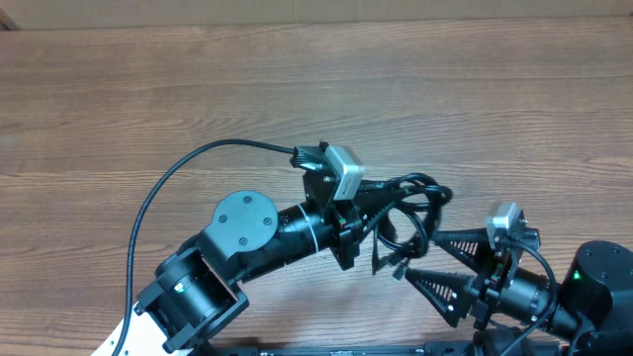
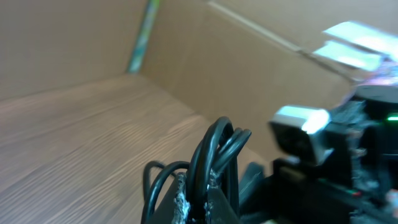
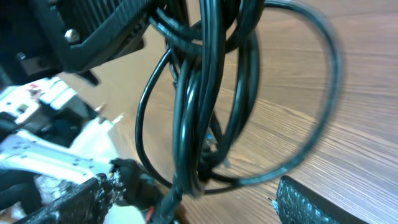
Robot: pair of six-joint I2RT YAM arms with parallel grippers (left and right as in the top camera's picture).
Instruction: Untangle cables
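Your left jaws are pressed together on the cables point(image 1: 420, 186), holding the bundle up, seemingly clear of the bench point(image 1: 297, 89), so the loops hang free and you can see where they cross. The right wrist view shows several strands running close together, with one wide loop bowing out beside them. Your right jaws stand spread and hold nothing, their tips just beside the hanging loops. I judge they are placed to take the bundle over from the left, which then lets go.
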